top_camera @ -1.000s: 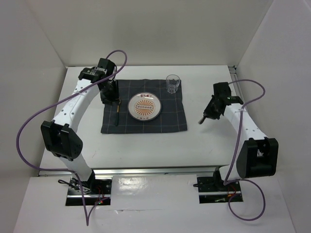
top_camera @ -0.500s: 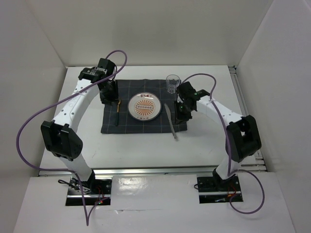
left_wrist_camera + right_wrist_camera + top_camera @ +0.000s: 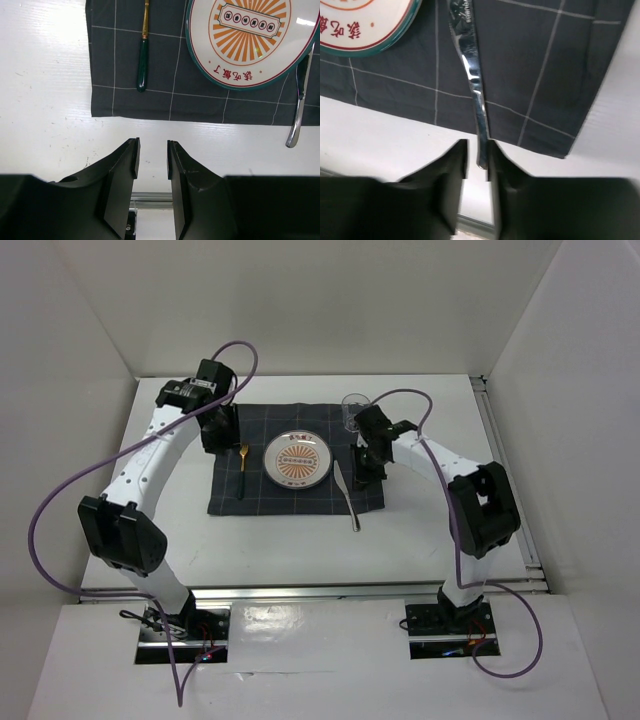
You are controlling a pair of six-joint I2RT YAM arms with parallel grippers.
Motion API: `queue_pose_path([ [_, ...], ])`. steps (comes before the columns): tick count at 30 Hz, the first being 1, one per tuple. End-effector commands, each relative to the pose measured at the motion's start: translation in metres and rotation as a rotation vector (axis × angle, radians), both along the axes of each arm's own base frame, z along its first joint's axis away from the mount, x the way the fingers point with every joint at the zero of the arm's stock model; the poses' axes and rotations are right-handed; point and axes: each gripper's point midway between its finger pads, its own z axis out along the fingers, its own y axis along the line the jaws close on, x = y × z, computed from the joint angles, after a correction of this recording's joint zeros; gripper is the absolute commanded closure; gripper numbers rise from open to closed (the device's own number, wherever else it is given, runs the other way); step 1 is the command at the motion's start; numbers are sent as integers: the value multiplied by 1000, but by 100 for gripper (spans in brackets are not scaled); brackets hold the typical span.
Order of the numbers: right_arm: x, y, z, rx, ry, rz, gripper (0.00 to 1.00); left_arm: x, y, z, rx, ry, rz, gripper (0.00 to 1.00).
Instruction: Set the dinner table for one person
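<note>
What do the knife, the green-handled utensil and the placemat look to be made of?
The knife looks like polished steel: mirror-bright silver with sharp highlights. The green-handled utensil has a gold-toned metal shaft; its glossy dark handle could be lacquer or resin, unclear which. The placemat seems to be woven cloth: matte dark grey with thin pale check lines.

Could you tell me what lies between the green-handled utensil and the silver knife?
The orange-patterned plate, resting on the checked placemat; the top view shows it.

white dinner table [image 3: 300, 552], grey checked placemat [image 3: 300, 498]
</note>
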Motion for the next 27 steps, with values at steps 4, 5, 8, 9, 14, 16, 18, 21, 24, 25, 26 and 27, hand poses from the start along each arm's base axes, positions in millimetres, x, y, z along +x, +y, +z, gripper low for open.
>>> queue_pose_path([
  [4,-4,22,-6,-69,-83,116,58,-10,8,7,22,-18,7,54],
  [5,-7,21,-11,-97,-75,120,58,-10,8,7,22,-18,7,54],
  [8,-6,23,-16,-124,-76,125,57,-12,8,4,24,-9,7,54],
  [9,-6,23,-20,-129,-67,126,56,-12,8,4,24,-9,7,54],
  [14,-7,20,-33,-172,-52,126,52,-13,7,-2,19,3,3,54],
  [16,-10,22,-39,-177,-45,136,52,-15,7,-5,22,13,3,54],
  [18,-13,18,-46,-196,-32,134,52,-15,7,-5,22,13,3,54],
  [21,-14,15,-52,-209,-26,132,52,-16,7,-8,24,22,3,54],
  [24,-13,15,-57,-212,-28,140,53,-19,8,-8,24,24,3,54],
  [25,-13,15,-57,-212,-28,140,53,-19,8,-8,24,24,3,54],
  [26,-14,15,-61,-217,-19,141,54,-19,8,-8,24,24,3,54],
  [27,-16,17,-63,-216,-21,150,54,-17,8,-8,22,15,3,54],
])
